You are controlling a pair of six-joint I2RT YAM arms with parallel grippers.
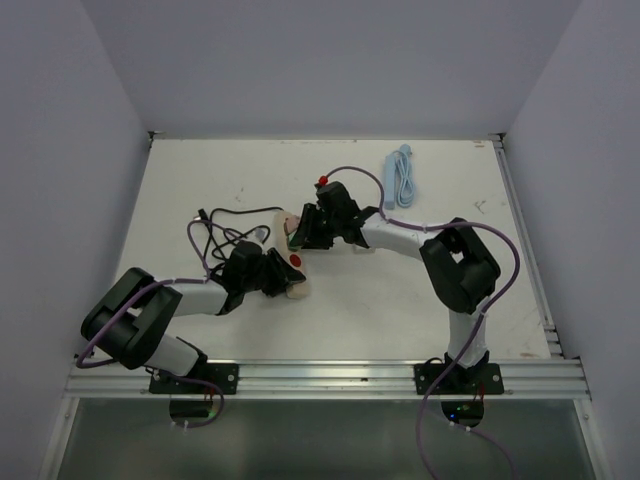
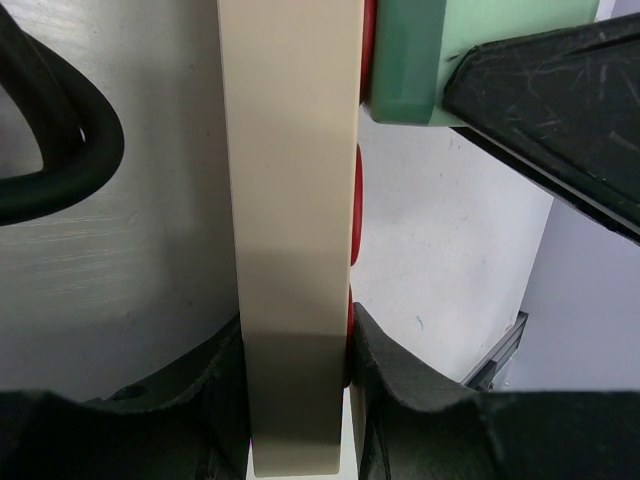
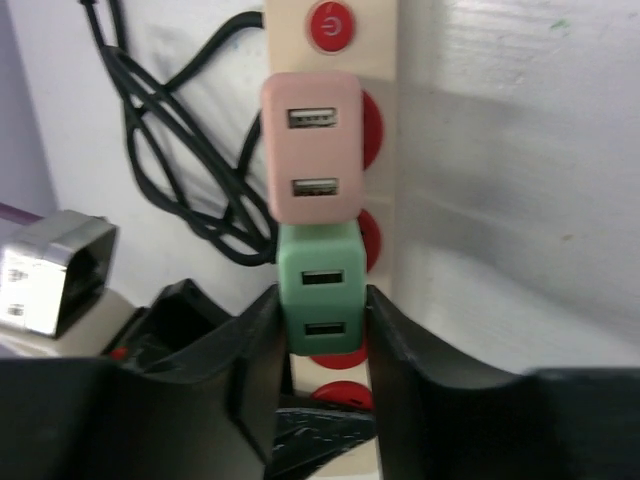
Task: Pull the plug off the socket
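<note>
My left hand (image 2: 298,365) pinches the beige power strip (image 2: 290,200) at mid-frame. My right hand (image 3: 322,325) presses both sides of the green USB charger (image 3: 320,270), plugged into the strip, lower centre.

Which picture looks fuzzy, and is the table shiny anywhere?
Right wrist view: the pink charger and green charger look slightly blurred. Left wrist view: the table has a streaky sheen beside the power strip. Top view: sharp, evenly lit.

White worktop (image 1: 400,310), lightly scuffed. Beige power strip (image 1: 298,288) is laid at frame centre, black cable (image 1: 245,211) looped upper left of it, light-blue item (image 1: 400,175) upper right.
</note>
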